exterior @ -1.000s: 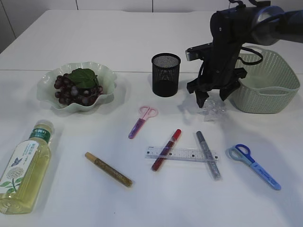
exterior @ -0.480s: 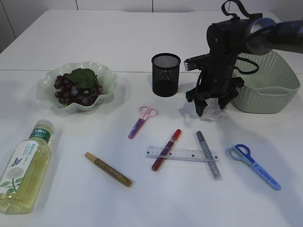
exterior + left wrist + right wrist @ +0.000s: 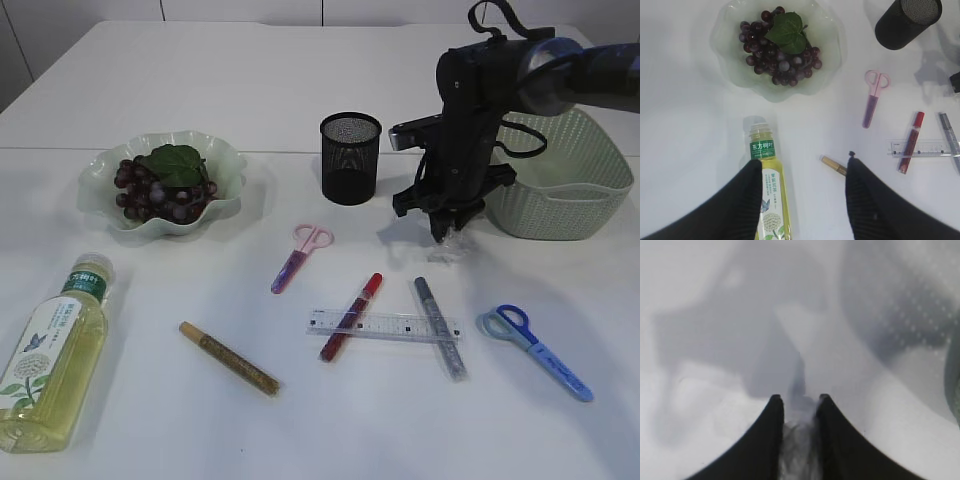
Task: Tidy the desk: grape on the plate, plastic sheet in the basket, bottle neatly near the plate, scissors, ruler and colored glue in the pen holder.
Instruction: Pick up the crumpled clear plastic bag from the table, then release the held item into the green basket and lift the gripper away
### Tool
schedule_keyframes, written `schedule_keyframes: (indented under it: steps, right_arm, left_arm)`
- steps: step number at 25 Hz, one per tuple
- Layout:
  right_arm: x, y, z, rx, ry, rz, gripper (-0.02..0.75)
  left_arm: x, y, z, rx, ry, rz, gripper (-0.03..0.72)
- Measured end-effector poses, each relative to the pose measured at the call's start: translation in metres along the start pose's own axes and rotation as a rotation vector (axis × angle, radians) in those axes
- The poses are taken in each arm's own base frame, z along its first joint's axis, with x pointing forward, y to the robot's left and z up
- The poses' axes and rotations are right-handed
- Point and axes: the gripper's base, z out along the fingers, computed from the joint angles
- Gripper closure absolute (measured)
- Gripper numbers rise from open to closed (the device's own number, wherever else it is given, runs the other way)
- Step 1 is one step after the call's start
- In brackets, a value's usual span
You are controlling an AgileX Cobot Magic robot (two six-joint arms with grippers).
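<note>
My right gripper (image 3: 446, 233) is shut on the crumpled clear plastic sheet (image 3: 456, 244) just left of the green basket (image 3: 580, 190); the sheet (image 3: 799, 440) shows between its jaws in the right wrist view. My left gripper (image 3: 804, 162) is open and empty, high above the lying bottle (image 3: 771, 190). The grapes (image 3: 160, 190) lie on the plate (image 3: 225, 165). The black pen holder (image 3: 351, 158) stands at the middle back. Pink scissors (image 3: 300, 256), blue scissors (image 3: 538, 350), a ruler (image 3: 400, 326) and red (image 3: 351, 315), silver (image 3: 440, 326) and gold (image 3: 229, 358) glue pens lie on the table.
The red and silver glue pens cross the ruler. The bottle (image 3: 50, 350) lies near the front left table edge. The left arm is out of the exterior view.
My right gripper came down over the plastic sheet and closed on it. Nothing else on the table has moved.
</note>
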Motion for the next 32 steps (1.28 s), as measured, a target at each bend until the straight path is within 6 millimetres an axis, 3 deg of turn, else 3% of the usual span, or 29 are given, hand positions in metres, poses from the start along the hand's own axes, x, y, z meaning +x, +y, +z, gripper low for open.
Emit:
schedule_keyframes:
  steps: [3, 6, 10, 19, 26, 32]
  right_arm:
    - [0.000, 0.000, -0.004, 0.001, 0.015, 0.001, 0.671]
    - [-0.005, -0.002, -0.018, 0.003, 0.019, 0.006, 0.688]
    - [-0.017, -0.004, -0.039, 0.001, -0.040, 0.021, 0.692]
    - [-0.019, -0.004, -0.048, -0.010, -0.058, 0.061, 0.698]
    - [-0.017, -0.008, -0.087, 0.005, -0.133, 0.073, 0.699]
    - [-0.013, -0.030, -0.110, 0.024, -0.169, 0.130, 0.699]
  left_arm:
    - [0.000, 0.000, 0.000, 0.000, 0.000, 0.000, 0.295]
    - [0.000, 0.000, 0.000, 0.000, 0.000, 0.000, 0.298]
    - [0.000, 0.000, 0.000, 0.000, 0.000, 0.000, 0.305]
    - [0.000, 0.000, 0.000, 0.000, 0.000, 0.000, 0.309]
    - [0.000, 0.000, 0.000, 0.000, 0.002, 0.000, 0.312]
    - [0.000, 0.000, 0.000, 0.000, 0.002, 0.000, 0.316]
